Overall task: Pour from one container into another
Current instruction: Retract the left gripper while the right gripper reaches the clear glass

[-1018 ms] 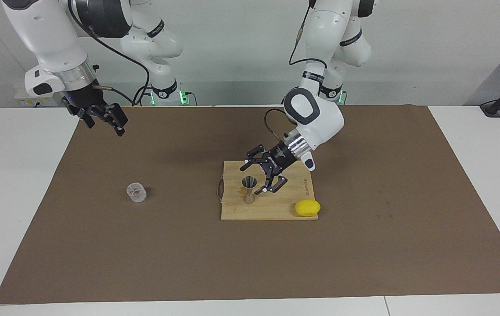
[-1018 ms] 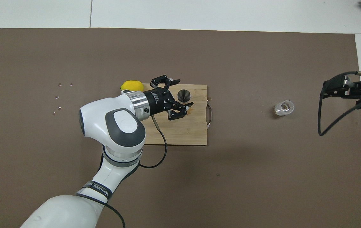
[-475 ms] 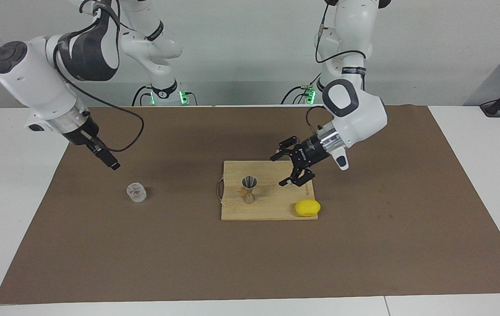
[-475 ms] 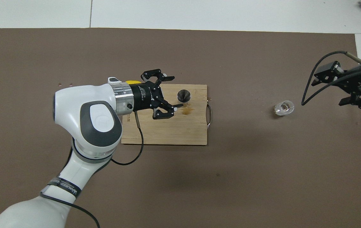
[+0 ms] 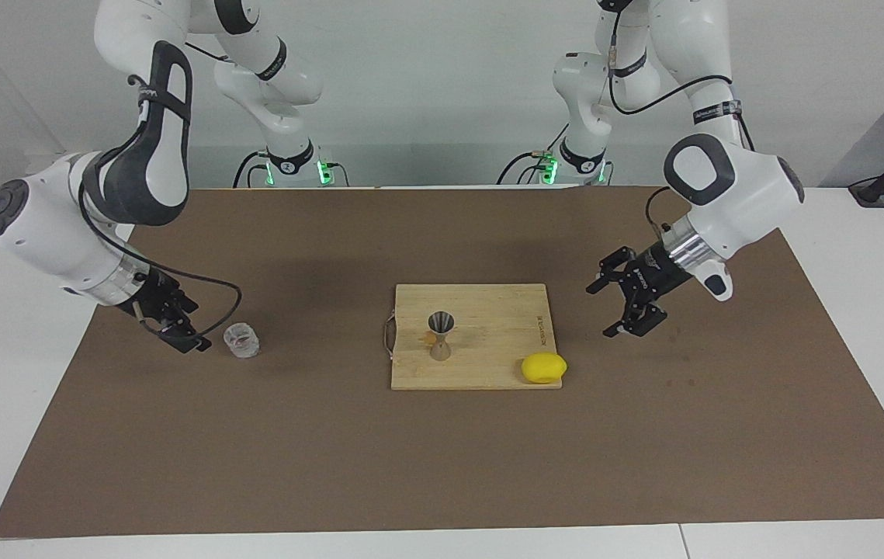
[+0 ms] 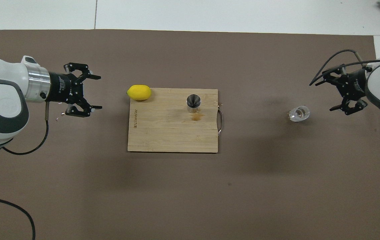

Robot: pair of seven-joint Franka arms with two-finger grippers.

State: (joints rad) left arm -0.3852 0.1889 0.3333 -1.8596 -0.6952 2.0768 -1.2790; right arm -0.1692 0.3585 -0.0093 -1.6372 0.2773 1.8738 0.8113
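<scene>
From my remote station I see a white table [image 5: 837, 326] covered by a large brown mat [image 5: 442, 466]. Near the middle of the mat lies a rectangular bamboo cutting board [image 5: 488, 357] with a thin metal handle on the edge toward the right arm's end. A small silvery metal jigger [image 5: 441, 334], shaped like an hourglass, stands upright on this board, beside a small brownish stain on the wood. A yellow lemon [image 5: 543, 367] rests at the board's corner toward the left arm's end, farther from the robots than the jigger.

A small clear ribbed glass cup [image 5: 241, 340] stands upright on the mat, well apart from the board, toward the right arm's end of the table.

The right hand [image 5: 178, 330] is well above the mat, still short of the glass cup and not touching it. Its fingers are apart in the overhead view [image 6: 338, 95] and it holds nothing.

The left hand [image 5: 617, 309] hangs over bare mat toward the left arm's end, near the lemon's corner of the board but clear of it. Its fingers are spread wide, pointing toward the board, and it holds nothing.
</scene>
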